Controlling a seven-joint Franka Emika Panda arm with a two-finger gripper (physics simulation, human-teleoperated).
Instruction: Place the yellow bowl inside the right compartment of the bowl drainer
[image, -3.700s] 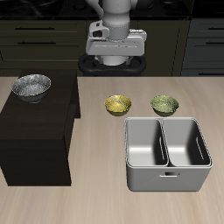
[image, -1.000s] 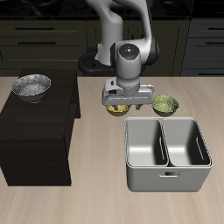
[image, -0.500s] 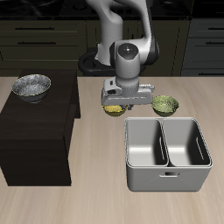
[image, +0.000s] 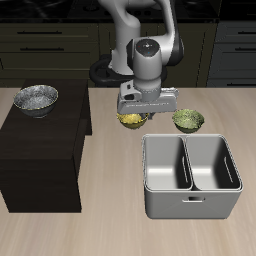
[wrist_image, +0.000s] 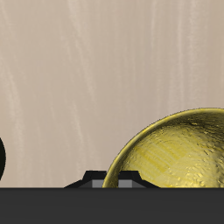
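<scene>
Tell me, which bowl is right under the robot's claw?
The yellow bowl. The claw hangs right over it. The green bowl sits beside it, and the silver bowl is far off on the black box.

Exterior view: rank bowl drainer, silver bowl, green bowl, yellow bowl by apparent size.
1. bowl drainer, clearly largest.
2. silver bowl.
3. green bowl.
The yellow bowl is partly hidden under the gripper, so it can't be ranked fairly against the green one.

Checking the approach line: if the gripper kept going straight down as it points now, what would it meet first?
Most likely the yellow bowl, directly under the gripper; whether the fingers already touch its rim cannot be told.
</scene>
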